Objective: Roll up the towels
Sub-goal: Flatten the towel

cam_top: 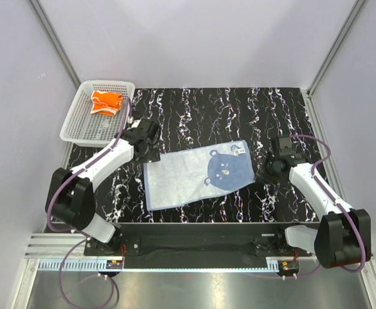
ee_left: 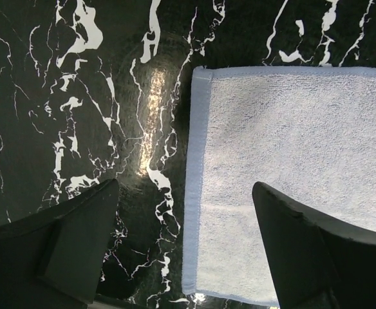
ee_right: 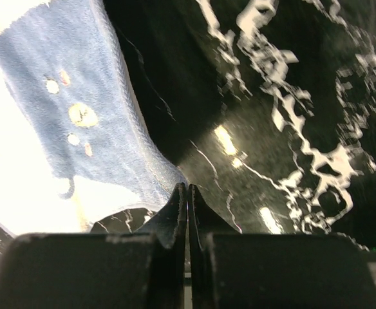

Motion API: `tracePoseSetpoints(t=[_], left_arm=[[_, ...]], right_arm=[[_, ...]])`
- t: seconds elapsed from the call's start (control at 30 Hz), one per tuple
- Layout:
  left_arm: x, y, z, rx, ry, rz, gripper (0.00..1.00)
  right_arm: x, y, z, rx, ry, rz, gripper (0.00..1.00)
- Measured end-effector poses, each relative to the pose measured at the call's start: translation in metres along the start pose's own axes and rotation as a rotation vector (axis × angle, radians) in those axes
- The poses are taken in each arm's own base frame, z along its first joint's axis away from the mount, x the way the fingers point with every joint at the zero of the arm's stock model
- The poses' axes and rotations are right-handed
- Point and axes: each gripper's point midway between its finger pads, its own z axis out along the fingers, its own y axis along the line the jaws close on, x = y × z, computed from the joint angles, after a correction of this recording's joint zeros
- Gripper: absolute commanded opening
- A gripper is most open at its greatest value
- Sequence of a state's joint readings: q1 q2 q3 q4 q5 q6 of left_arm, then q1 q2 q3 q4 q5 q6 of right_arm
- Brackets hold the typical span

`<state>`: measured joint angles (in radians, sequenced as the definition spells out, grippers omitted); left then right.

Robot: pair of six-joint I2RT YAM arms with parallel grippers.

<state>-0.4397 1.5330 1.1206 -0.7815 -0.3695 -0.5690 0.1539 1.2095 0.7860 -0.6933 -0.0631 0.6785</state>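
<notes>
The light blue towel with a dark blue bear print lies flat on the black marble table. My left gripper is open over its far left corner; in the left wrist view the towel's hem runs between the fingers, gripper. My right gripper is at the towel's right edge. In the right wrist view the gripper is shut, with the towel's corner drawn up to its tips. The orange towel lies rolled in the basket.
The white mesh basket stands at the table's far left corner, just behind my left arm. Grey walls and metal frame posts close in the table on three sides.
</notes>
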Motion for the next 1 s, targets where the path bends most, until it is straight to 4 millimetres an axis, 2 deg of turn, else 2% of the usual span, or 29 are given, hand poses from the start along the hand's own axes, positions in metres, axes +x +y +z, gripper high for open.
tracePoseSetpoints(t=[0.13, 0.23, 0.33, 0.53, 0.7, 0.87, 1.0], left_arm=[[0.009, -0.007, -0.011, 0.057, -0.015, -0.024, 0.91], [0.032, -0.012, -0.014, 0.123, 0.01, -0.027, 0.91], [0.052, -0.02, -0.003, 0.159, 0.069, -0.016, 0.9], [0.066, -0.044, 0.026, 0.201, 0.161, 0.017, 0.91], [0.056, -0.058, 0.048, 0.215, 0.216, 0.018, 0.9], [0.024, -0.067, 0.062, 0.239, 0.189, -0.02, 0.9], [0.008, -0.069, 0.071, 0.24, 0.175, -0.029, 0.89]], right_arm=[[0.012, -0.015, -0.006, 0.037, 0.003, 0.022, 0.0], [0.014, -0.02, -0.013, 0.044, -0.018, 0.04, 0.0], [0.015, -0.019, -0.02, 0.025, -0.035, 0.065, 0.0], [0.03, -0.028, -0.028, 0.01, -0.039, 0.116, 0.0], [0.031, -0.031, -0.034, 0.014, -0.051, 0.15, 0.0], [0.032, -0.03, -0.034, 0.017, -0.043, 0.16, 0.0], [0.035, -0.033, -0.028, 0.043, -0.016, 0.162, 0.0]])
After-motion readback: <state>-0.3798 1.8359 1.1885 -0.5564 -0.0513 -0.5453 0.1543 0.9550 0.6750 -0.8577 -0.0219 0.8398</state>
